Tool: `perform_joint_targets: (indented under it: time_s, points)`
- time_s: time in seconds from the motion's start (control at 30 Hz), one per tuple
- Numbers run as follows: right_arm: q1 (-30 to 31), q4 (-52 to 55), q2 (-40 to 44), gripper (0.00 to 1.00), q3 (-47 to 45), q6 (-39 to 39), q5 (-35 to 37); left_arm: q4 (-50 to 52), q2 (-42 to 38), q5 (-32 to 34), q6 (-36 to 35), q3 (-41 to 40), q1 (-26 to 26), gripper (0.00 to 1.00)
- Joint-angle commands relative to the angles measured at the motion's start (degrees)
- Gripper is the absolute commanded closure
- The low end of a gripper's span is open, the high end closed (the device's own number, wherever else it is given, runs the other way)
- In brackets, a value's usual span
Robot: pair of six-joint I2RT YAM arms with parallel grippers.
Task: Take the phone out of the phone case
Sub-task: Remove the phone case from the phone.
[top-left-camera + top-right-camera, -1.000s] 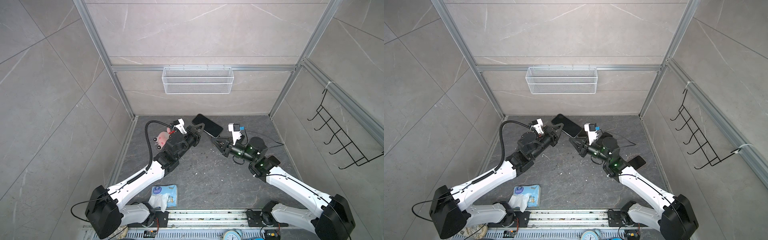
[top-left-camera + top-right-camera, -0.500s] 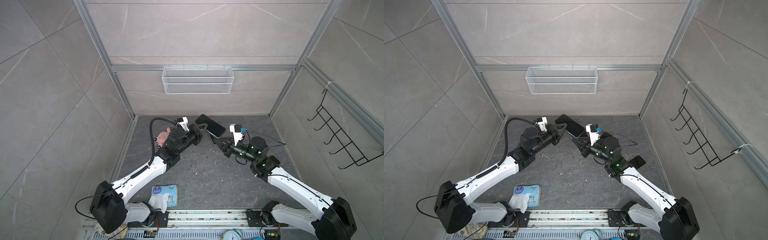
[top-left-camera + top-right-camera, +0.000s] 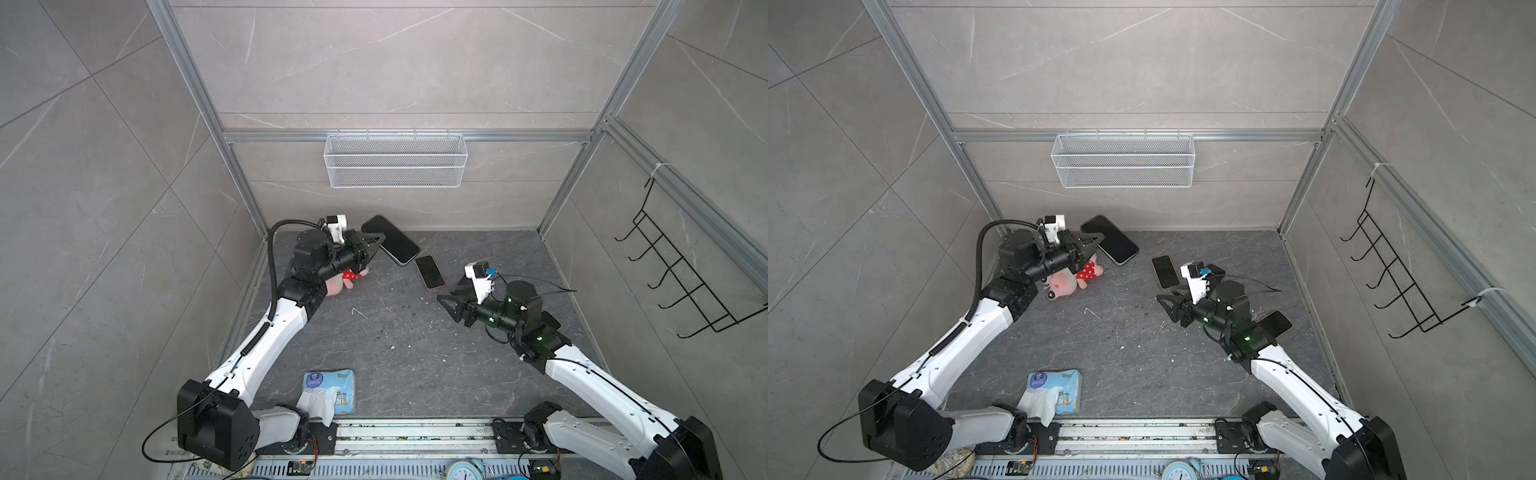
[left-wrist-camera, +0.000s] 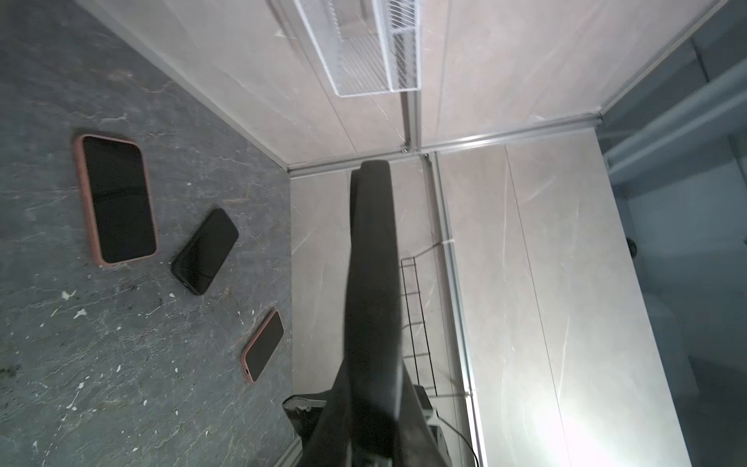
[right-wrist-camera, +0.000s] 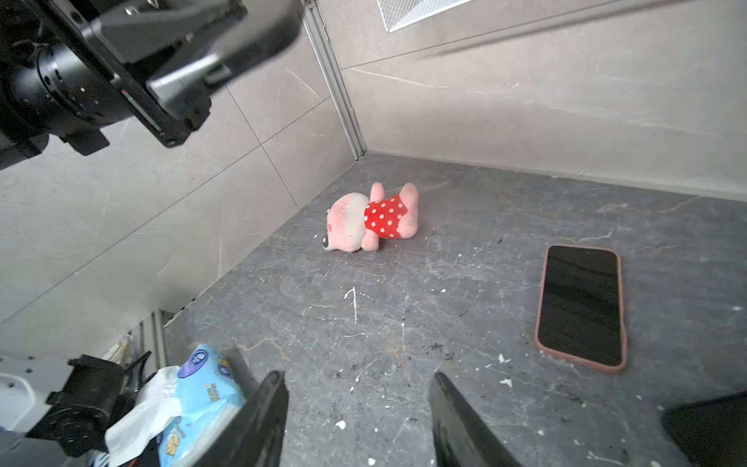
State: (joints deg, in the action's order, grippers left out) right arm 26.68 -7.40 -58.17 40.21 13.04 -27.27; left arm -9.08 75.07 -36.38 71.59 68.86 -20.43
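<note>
Pink plush toy in red dotted dress: partly hidden under white left arm. Round blue-rimmed clock, far from toy: cut by frame edge.

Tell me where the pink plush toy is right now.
In both top views the plush toy lies on the floor at the back left, partly under the left arm, left of the pink-cased phone.

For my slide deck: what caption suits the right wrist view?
Open right fingers over the dark floor, facing a pink-cased phone, a pink plush toy and a tissue pack.
</note>
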Motion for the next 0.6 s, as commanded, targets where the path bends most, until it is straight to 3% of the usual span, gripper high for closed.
perform_joint_targets:
  time_s: [0.0, 0.1, 0.27, 0.4, 0.57]
  points:
    - [-0.22, 11.47, -0.39, 0.37, 8.07, -5.85, -5.81, 5.22, 1.76, -18.23, -17.55, 9.62, -0.32, 1.00]
    - [-0.22, 18.50, -1.31, 0.34, 13.40, -7.94, -6.95, 9.79, 3.23, -25.74, -27.37, 13.14, -0.32, 1.00]
    - [-0.24, 23.18, -0.98, 0.32, 18.23, -8.73, -11.65, 29.89, 4.43, -26.79, -50.31, 19.62, -0.38, 1.00]
    - [-0.30, 26.30, -1.97, 0.34, 20.94, -10.33, -15.58, 31.23, 3.88, -28.36, -56.71, 19.17, -0.38, 1.00]
    - [-0.13, 25.93, -3.91, 0.36, 22.43, -10.85, -20.54, 29.65, 3.17, -30.32, -59.60, 17.99, -1.08, 1.00]
